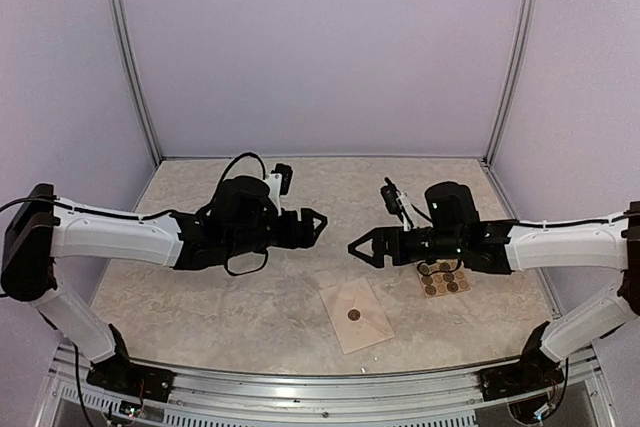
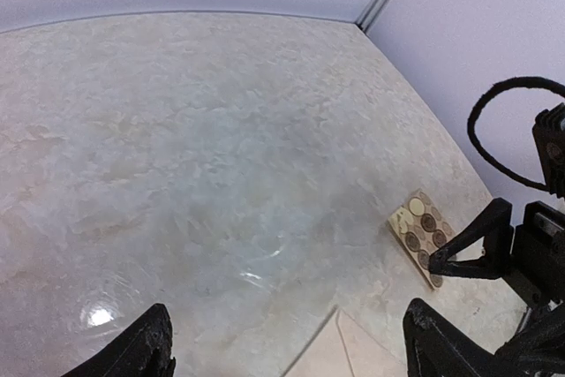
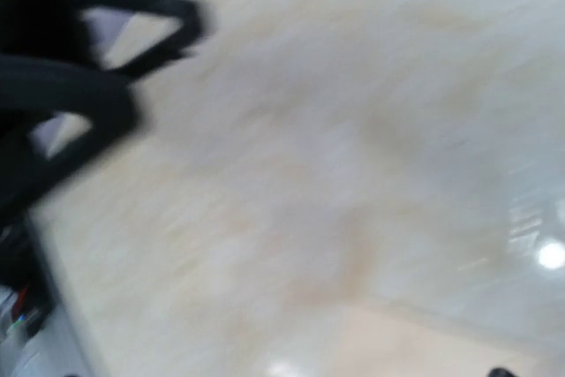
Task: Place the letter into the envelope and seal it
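Note:
The pale tan envelope (image 1: 357, 313) lies flat on the table near the front, between the two arms. Its flap is down, with a round brown sticker (image 1: 352, 315) on it. The letter does not show. My left gripper (image 1: 318, 219) hovers above the table, up and left of the envelope, open and empty. In the left wrist view its fingertips (image 2: 137, 350) stand wide apart and an envelope corner (image 2: 340, 352) shows between them. My right gripper (image 1: 356, 246) hovers well above the envelope's far edge, open and empty. The right wrist view is blurred; the envelope (image 3: 424, 342) shows at the bottom.
A tan sheet of round brown stickers (image 1: 443, 278) lies right of the envelope, partly under my right arm; it also shows in the left wrist view (image 2: 425, 234). The two grippers face each other a short gap apart. Walls close in the back and sides.

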Motion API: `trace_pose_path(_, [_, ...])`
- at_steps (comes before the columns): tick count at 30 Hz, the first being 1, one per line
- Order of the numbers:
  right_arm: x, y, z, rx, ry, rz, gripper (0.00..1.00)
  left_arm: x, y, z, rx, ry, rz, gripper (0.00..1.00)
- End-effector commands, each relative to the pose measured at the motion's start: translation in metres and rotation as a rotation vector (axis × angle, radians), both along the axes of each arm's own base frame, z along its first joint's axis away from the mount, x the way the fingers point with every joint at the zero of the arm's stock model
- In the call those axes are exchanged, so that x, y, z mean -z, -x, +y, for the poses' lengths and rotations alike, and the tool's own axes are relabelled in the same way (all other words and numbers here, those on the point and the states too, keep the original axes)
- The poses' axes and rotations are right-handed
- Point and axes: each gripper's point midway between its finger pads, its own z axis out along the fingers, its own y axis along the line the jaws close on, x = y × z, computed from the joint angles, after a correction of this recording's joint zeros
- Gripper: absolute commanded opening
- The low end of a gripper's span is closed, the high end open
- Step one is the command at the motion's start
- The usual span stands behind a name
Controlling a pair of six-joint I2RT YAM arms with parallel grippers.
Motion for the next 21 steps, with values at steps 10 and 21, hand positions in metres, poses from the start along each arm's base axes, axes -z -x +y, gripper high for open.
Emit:
trace_pose_path(10, [0.022, -0.145, -0.134, 0.403, 0.243, -0.212, 0.99, 0.019, -0.121, 0.192, -0.388, -0.033, -0.078, 0.87])
trace_pose_path(21, [-0.007, -0.158, -0.316, 0.813, 0.273, -0.444, 1.0, -0.008, -0.083, 0.394, -0.833, -0.073, -0.328, 0.91])
